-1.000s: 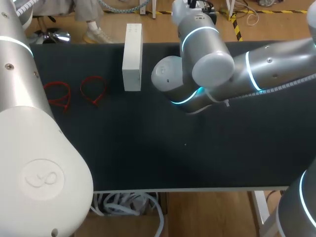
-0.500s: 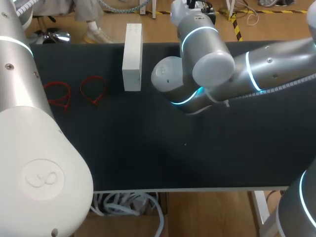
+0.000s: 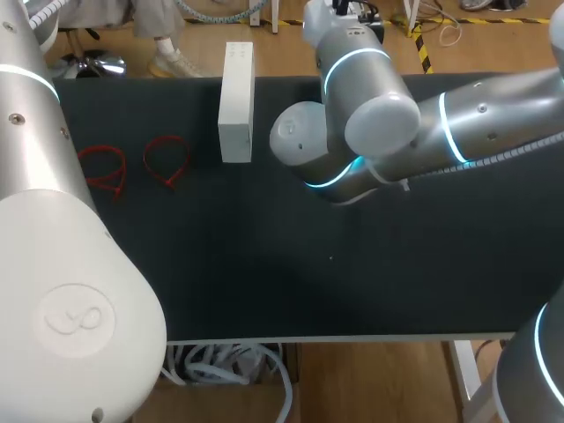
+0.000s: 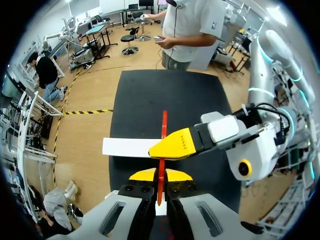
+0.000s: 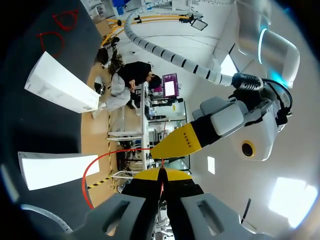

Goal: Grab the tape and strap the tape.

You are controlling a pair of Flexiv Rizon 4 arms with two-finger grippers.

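Note:
A thin red strap (image 4: pixel 163 131) is held up over the black table (image 4: pixel 185 100) between my two grippers. The left gripper (image 4: pixel 160 175) is shut on its lower end, and the strap runs straight up out of the yellow tips. My right gripper (image 4: pixel 171 146) comes in from the side and pinches the strap higher up. In the right wrist view that gripper (image 5: pixel 161 175) is shut on the strap (image 5: pixel 95 167), which curves away in an arc. The left gripper (image 5: pixel 176 143) sits just ahead of it. Both grippers are hidden in the head view.
Two red strap loops (image 3: pixel 101 167) (image 3: pixel 166 159) lie on the table's left part. A long white box (image 3: pixel 236 101) lies at the back middle, beneath the grippers in the left wrist view (image 4: pixel 125 146). My right arm (image 3: pixel 379 123) spans the table's back right.

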